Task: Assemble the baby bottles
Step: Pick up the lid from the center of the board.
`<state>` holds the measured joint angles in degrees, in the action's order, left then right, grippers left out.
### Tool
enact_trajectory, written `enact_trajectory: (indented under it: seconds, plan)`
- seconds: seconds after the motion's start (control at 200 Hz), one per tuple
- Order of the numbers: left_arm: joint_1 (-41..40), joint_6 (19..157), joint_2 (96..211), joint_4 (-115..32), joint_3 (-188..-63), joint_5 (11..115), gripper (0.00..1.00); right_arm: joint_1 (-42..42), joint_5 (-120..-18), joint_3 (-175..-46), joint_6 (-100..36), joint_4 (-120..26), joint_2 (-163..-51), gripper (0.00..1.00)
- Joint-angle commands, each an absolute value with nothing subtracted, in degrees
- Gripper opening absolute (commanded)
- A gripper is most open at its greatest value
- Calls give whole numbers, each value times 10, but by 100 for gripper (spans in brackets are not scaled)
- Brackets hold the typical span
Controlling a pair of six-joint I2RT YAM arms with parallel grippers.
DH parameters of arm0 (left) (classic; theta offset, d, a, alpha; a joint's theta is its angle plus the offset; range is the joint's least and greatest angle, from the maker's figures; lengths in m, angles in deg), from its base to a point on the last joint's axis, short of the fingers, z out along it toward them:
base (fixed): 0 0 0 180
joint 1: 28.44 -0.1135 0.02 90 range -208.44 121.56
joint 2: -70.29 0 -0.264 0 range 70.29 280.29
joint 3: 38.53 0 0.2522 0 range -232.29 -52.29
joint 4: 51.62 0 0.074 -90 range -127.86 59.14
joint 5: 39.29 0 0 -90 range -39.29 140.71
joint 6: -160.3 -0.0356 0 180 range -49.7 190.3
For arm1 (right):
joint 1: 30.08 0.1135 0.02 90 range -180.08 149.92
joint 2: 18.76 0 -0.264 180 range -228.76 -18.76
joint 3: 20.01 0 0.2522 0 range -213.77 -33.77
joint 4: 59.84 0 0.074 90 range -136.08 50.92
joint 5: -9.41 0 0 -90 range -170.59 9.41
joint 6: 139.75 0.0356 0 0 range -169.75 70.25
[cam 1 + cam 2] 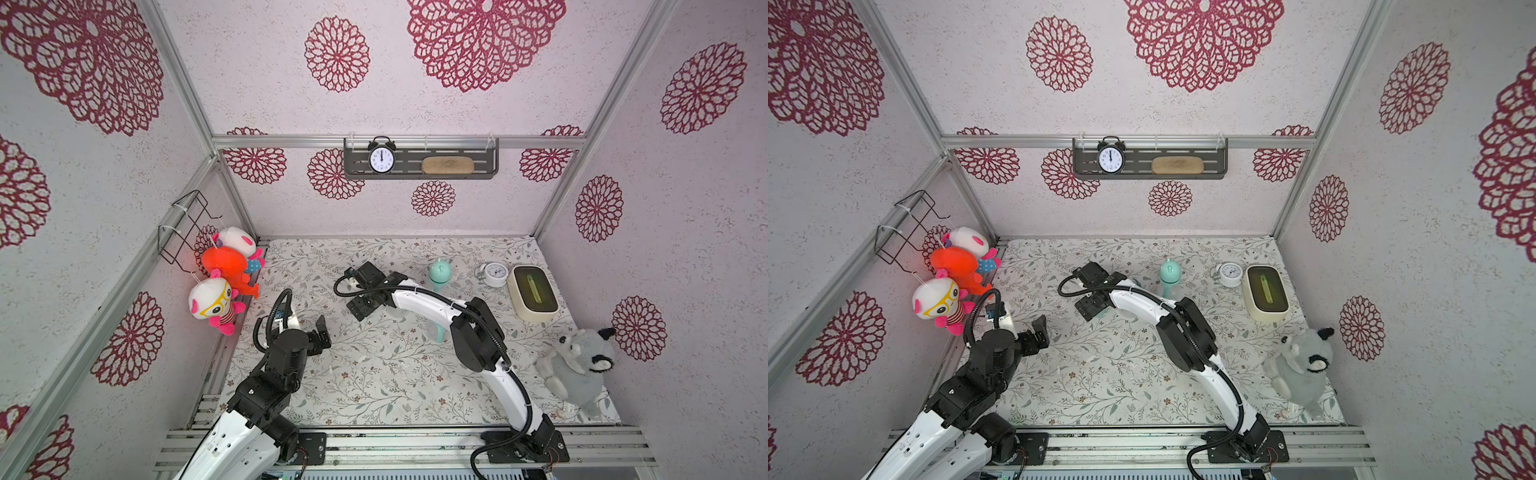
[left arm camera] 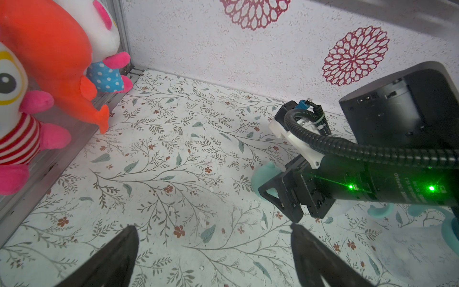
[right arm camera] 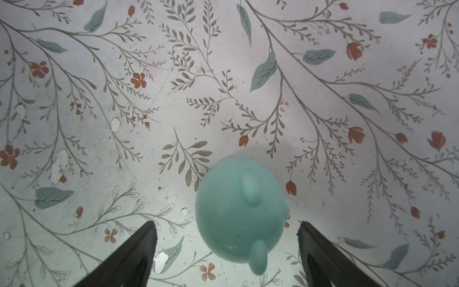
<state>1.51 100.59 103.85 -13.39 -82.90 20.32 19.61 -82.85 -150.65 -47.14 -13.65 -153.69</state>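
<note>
both spread wide: left tool (image 2: 213, 226) over bare mat (image 2: 173, 149), right tool (image 3: 226, 222) flanking mint cap (image 3: 241, 211), untouched.

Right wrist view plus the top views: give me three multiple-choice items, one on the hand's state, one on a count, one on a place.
1. Over the cap, the right hand is:
A. shut on it
B. open, a finger on each side
C. shut beside it

2. Plush toys hanging by the wire basket:
A. two
B. three
C. five

3. The black clock stands:
A. on the shelf
B. in the right hand
C. in the wire basket

Answers:
1 B: the right wrist view shows cloth between each finger and the cap.
2 B: both top views show an orange one, a white one above it and a white one with yellow glasses below.
3 A: both top views show it upright on the shelf on the back wall.
</note>
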Motion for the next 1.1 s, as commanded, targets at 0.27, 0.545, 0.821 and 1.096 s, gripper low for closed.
enact_trajectory:
  seconds: [0.27, 0.545, 0.821, 1.096]
  plan:
    - [10, 1017, 1036, -149, -823, 207, 98, 199, -813, -1535, -458, -136, -1546, 89]
    - [11, 1015, 1030, -142, -827, 199, 98, 209, -778, -1537, -457, -133, -1554, 86]
    - [10, 1012, 1026, -143, -826, 192, 98, 221, -785, -1533, -459, -149, -1562, 87]
    - [8, 1014, 1019, -138, -821, 190, 98, 221, -798, -1545, -446, -174, -1588, 88]
